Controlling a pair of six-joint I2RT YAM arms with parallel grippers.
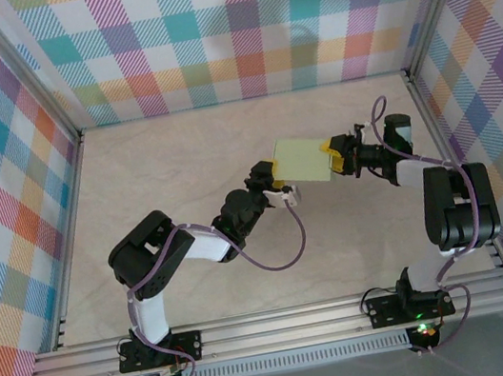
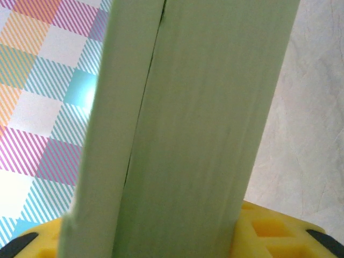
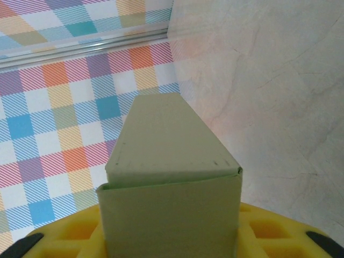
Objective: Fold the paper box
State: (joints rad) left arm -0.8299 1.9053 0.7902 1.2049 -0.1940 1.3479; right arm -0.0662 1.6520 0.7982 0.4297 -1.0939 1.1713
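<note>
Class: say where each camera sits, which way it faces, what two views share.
Top external: overhead, near side, looking down on the table; left gripper, right gripper flank the pale green card box.
Left wrist: behind the left gripper, looking past yellow fingers at the box.
Right wrist: behind the right gripper, likewise; yellow fingers below.
Shared: the box.

My three views
Top looks down from behind me; wrists peer past left claw and right claw, close on the shared paper box.
</note>
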